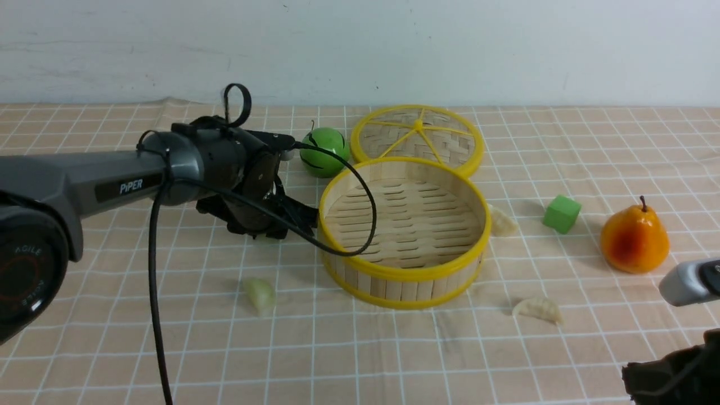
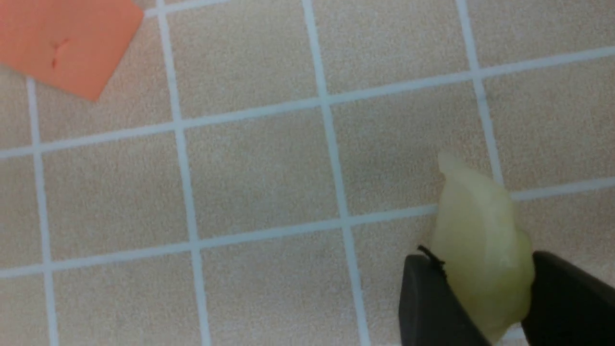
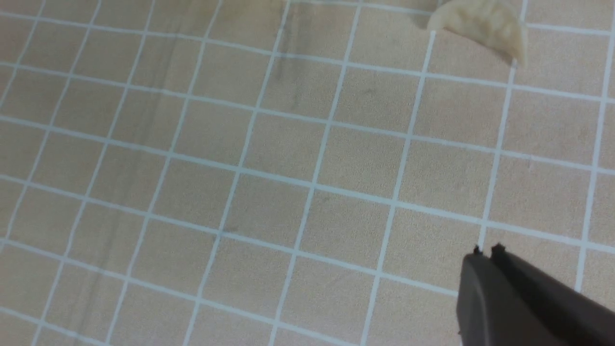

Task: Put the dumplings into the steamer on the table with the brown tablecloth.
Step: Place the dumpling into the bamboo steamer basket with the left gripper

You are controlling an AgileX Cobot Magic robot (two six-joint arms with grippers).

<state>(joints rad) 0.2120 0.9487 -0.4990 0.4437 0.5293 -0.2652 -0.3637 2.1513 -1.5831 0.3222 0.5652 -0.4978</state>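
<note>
The steamer stands mid-table on the brown tablecloth, with nothing on its slatted floor. My left gripper is shut on a pale green dumpling, one black finger on each side. In the front view this gripper sits low, just left of the steamer, and hides that dumpling. Another pale green dumpling lies in front of it. Two cream dumplings lie right of the steamer, one at its wall and one nearer me. My right gripper is shut and holds nothing, short of the nearer cream dumpling.
The steamer's flat lid lies behind it, next to a green watermelon. A green cube and a pear sit at the right. An orange cube lies near my left gripper. The left arm's cable loops over the steamer's rim.
</note>
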